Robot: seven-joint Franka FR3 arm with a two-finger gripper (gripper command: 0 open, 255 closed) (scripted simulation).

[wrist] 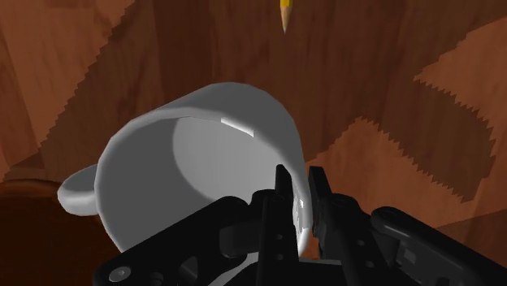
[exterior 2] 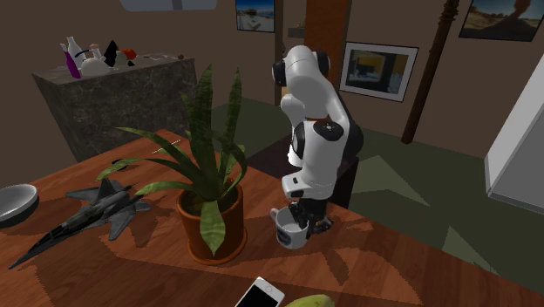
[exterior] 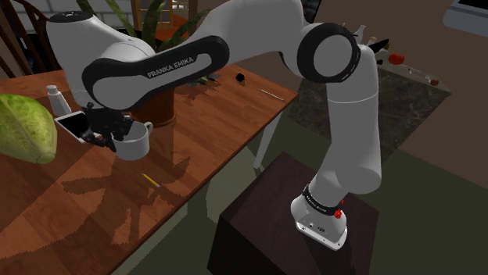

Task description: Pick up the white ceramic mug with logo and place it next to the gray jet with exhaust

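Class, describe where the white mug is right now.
In the second exterior view, the white mug is clasped at its rim by the gripper, just right of the potted plant.

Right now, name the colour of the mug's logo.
Dark, bluish, on the white handled mug; clearest in the second exterior view.

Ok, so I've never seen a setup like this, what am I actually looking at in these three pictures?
It is a white robot arm standing on a dark box beside a wooden table. One picture looks down from beside the box, one faces the arm from across the table, and one comes from a camera on the hand itself. Its two black fingers are shut on the rim of a white mug, one inside and one outside. On the table are a potted plant, a gray toy jet, a phone and a yellow pencil.
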